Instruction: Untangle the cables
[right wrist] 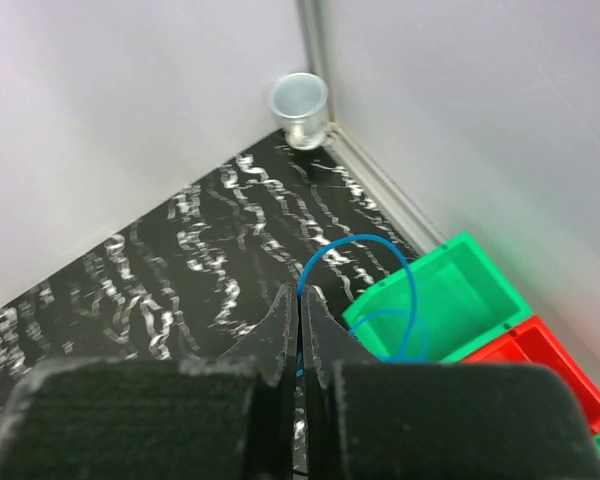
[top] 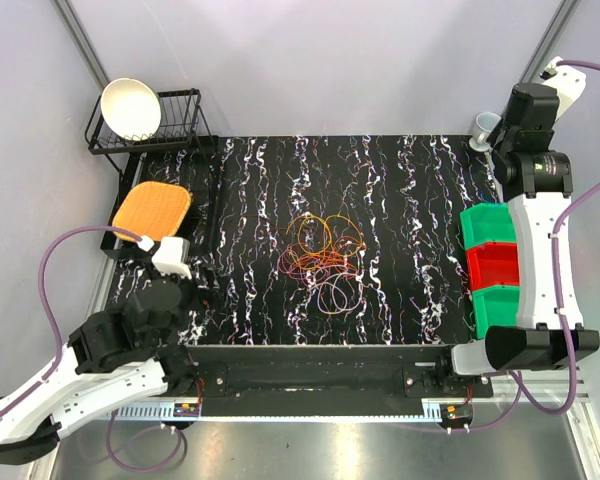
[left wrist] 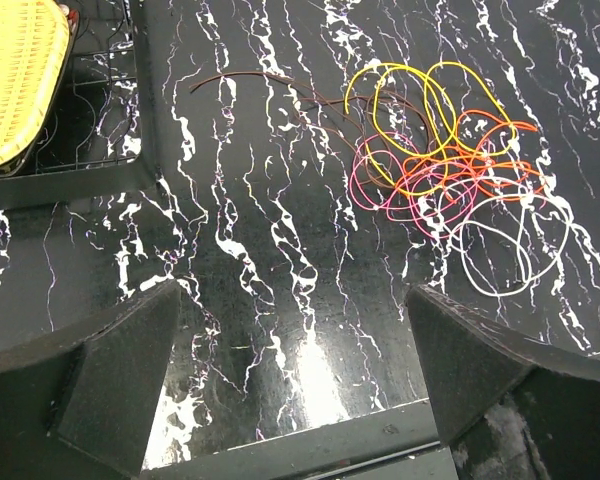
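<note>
While left tool (left wrist: pixel 292 295) agape, right tool (right wrist: pixel 298 300) tight around blue cable (right wrist: pixel 365 238).

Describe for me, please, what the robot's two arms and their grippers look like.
Both the left arm and right arm have white shell links joined by black cylindrical joints, and each is trailed by a thick mauve hose. The left gripper and right gripper have matte black, wedge-shaped fingers with a rough-looking surface. No markings are legible.
</note>
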You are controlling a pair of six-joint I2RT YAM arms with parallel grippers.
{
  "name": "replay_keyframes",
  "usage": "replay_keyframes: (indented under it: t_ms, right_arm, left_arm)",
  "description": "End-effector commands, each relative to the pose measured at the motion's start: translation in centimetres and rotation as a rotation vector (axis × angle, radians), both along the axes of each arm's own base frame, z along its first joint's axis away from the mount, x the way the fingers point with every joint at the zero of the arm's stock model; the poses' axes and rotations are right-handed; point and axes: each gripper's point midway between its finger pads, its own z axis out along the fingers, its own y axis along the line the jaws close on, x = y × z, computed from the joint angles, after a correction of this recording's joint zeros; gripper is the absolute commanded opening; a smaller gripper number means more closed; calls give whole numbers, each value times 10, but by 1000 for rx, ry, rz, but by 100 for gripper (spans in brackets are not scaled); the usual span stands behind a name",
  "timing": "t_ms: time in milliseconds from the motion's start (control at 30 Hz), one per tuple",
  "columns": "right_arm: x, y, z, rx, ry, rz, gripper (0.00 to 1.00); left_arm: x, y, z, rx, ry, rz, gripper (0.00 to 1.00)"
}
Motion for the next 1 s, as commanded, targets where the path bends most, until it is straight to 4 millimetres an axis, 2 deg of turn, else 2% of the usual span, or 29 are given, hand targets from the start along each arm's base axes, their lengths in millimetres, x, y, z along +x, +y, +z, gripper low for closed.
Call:
replay_keyframes:
  t_ms: [0,267,433,600,633,733,833,933,967]
  right_arm:
    - [5,-33,0,-37,-38,-126,0]
    - [13,-43,-13,-25,-26,-169,0]
    - [13,-54,-19,-38,-13,-204,0]
    - [16,-75,-27,-41,-1,-249,0]
    - [15,-86,-29,-33,1,-266,0]
    - [15,-101,-36,1,-1,-284,0]
    - [15,-109,-46,38,0,-295,0]
    - [20,-111,-70,89,23,-283,0]
    - [22,-113,-84,103,42,-284,0]
  left_arm:
    - [2,-2,4,-31,-8,13,99]
    - [4,-11,-4,23,30,-6,99]
    - [4,-8,-3,15,22,5,99]
    - [4,-6,-1,-1,13,12,99]
    - [4,-5,-1,1,12,15,99]
    - [4,-3,-1,2,10,22,99]
    - [5,-4,-2,11,14,27,99]
    - [6,-4,-4,23,20,32,99]
    - [6,-4,-4,26,21,33,99]
